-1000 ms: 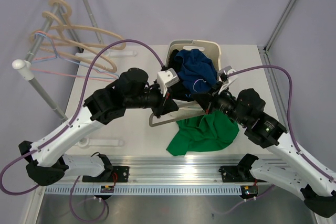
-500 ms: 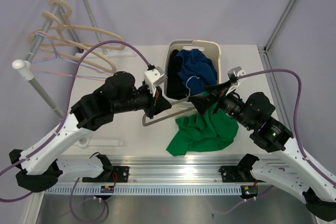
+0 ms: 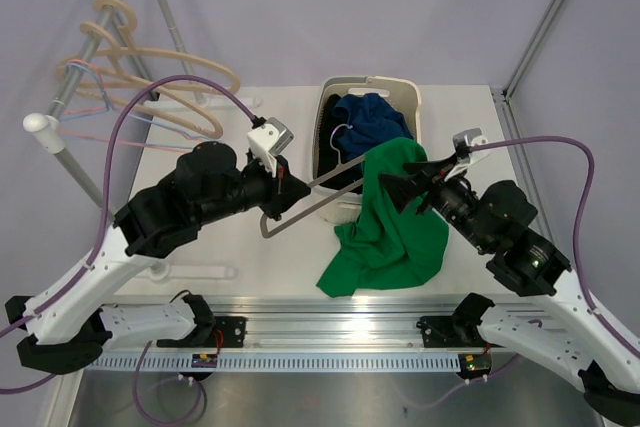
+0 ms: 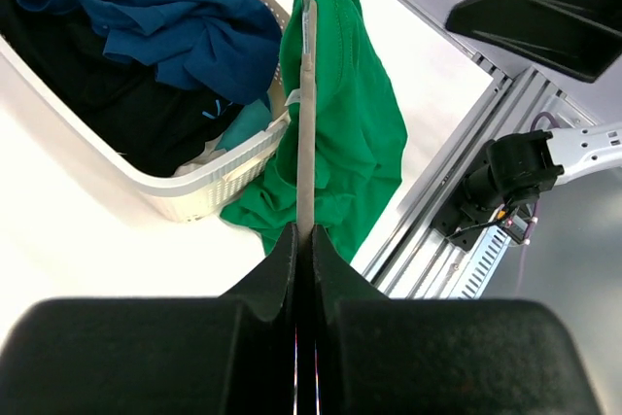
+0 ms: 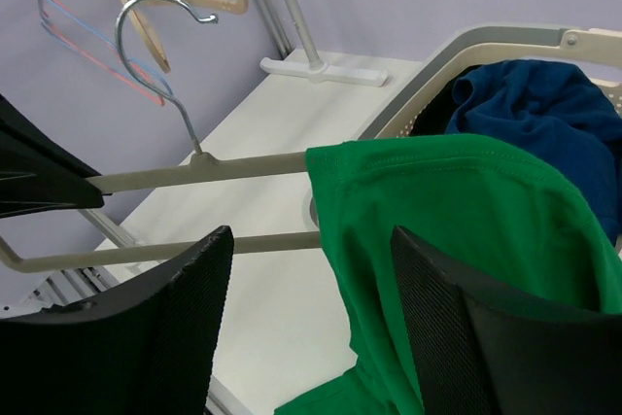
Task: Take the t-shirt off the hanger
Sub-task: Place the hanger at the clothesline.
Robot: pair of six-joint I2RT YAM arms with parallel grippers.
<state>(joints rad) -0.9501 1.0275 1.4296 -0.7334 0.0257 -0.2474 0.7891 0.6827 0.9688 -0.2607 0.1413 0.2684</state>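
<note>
The grey hanger [image 3: 320,192] is held off the table, slanting from lower left up toward the basket. My left gripper [image 3: 281,204] is shut on its left end; in the left wrist view the jaws [image 4: 303,240] pinch the hanger bar [image 4: 305,114]. The green t-shirt [image 3: 395,222] is draped over the hanger's right end, its lower part resting on the table. My right gripper [image 3: 400,185] is open right at the shirt. In the right wrist view the t-shirt [image 5: 457,211] hangs between the fingers [image 5: 194,308], close to the right one. The hanger's metal hook [image 5: 146,17] points up.
A white laundry basket [image 3: 412,97] holding blue and dark clothes [image 3: 375,117] stands behind the shirt. A rack with wooden and wire hangers [image 3: 150,77] fills the far left, on a white pole [image 3: 62,142]. An aluminium rail [image 3: 330,332] runs along the near edge.
The left arm pulled the hanger leftward and raised it. The right gripper went from shut to open and drew back to the right. The shirt now drapes over the hanger's right end.
</note>
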